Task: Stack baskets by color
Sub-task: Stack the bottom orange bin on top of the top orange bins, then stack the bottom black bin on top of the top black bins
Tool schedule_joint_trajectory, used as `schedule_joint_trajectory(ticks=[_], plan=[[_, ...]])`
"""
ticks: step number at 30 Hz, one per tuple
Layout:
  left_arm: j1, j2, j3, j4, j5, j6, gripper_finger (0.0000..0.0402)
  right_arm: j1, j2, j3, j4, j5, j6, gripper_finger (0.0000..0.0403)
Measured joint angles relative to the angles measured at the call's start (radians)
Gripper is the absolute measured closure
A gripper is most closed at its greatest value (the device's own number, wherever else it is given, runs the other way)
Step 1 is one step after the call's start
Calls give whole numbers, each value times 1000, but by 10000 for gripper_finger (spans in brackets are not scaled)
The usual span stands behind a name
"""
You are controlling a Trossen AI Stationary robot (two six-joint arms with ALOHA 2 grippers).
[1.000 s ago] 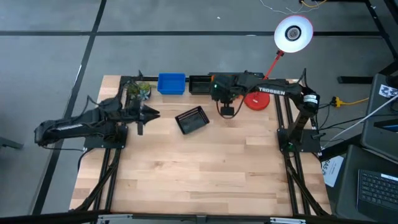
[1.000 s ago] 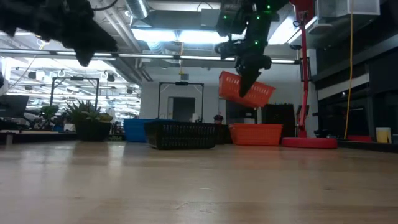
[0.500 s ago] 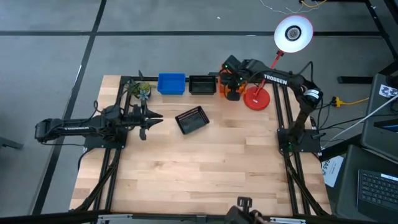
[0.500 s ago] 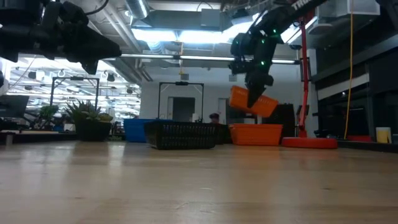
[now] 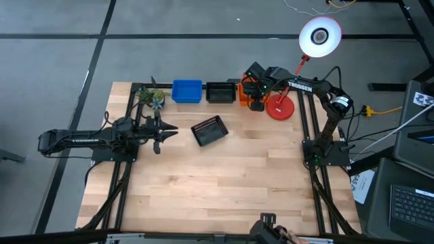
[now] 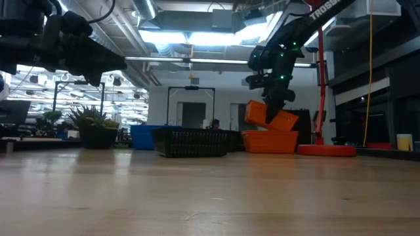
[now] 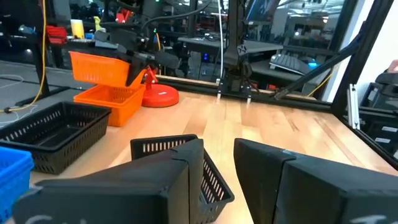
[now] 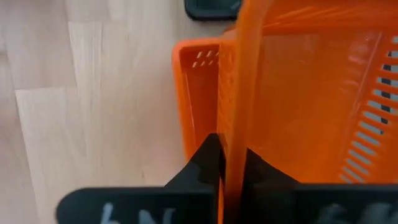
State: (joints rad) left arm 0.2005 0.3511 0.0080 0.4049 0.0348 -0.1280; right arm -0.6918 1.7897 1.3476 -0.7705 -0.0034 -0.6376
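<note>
Bearing "TROSSEN" lettering, right gripper [image 6: 272, 111] clamped on tilted orange basket [image 6: 270, 118]; left gripper [image 5: 161, 129] partly open.

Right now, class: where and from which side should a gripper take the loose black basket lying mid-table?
Grip one long wall's rim of the loose black basket, coming straight down from above. It sits upright and open-topped, skewed to the table edges, so the jaws should probably turn to straddle that thin mesh wall.

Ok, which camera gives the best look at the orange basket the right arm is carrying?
The left wrist view: the held orange basket hangs tilted above the orange basket on the table. The low view shows this smaller, the right wrist view mostly its wall, and the high view mostly hides it.
</note>
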Motion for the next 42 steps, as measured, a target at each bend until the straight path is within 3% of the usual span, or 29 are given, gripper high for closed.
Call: schedule_joint_trajectory(ticks=[10, 14, 21, 24, 28, 30, 32, 38, 42], plan=[[0, 0, 0, -7, -1, 0, 319, 0, 0, 0, -30, 5, -3, 318], [0, 0, 0, -8, -1, -1, 319, 0, 0, 0, -31, 80, 2, 288], [0, 0, 0, -14, -1, -2, 319, 57, -2, 37, -119, 86, 61, 274], [0, 0, 0, -29, -1, -2, 319, 110, -3, 76, -198, -7, 151, 273], [0, 0, 0, -41, -1, -1, 319, 207, -4, 95, -181, -276, 218, 273], [0, 0, 0, -56, -1, -1, 319, 271, -4, 94, -135, -351, 219, 273], [0, 0, 0, -64, -1, -1, 319, 342, 1, 94, -55, -332, 238, 273], [0, 0, 0, -78, -1, 0, 319, 525, 3, 94, 188, -142, 175, 273], [0, 0, 0, -78, -1, 0, 319, 562, 43, 96, 242, -129, 165, 273]])
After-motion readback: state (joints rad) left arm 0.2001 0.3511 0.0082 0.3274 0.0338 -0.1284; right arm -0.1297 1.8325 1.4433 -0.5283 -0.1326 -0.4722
